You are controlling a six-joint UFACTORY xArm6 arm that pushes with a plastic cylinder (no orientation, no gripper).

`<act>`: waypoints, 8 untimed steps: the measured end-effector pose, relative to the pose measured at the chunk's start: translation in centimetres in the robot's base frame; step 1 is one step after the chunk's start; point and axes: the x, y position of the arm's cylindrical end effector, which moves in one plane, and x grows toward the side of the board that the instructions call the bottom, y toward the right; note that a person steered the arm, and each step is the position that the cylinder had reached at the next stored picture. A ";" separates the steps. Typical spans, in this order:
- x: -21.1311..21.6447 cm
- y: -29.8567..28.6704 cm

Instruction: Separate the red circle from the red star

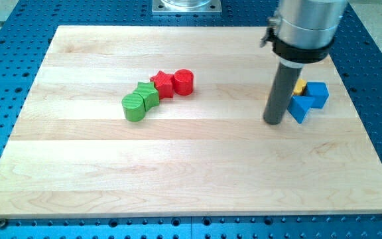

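The red circle (184, 81) sits on the wooden board (191, 172), touching the red star (164, 84) on its left. The star touches a green star (147, 95), which touches a green circle (134, 107); the four form a diagonal row left of the board's centre. My tip (273, 121) rests on the board at the view's right, far from the red blocks and just left of the blue blocks.
A blue cube (318, 93) and a blue triangular block (300, 107) sit right of my tip. A yellow block (299, 87) shows partly behind the rod. The board lies on a blue perforated table (5, 79).
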 end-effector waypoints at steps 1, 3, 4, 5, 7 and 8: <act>1.6 0.0; 7.2 -3.2; 7.2 -3.7; 7.2 -3.7; 4.4 -10.3; 4.3 -10.3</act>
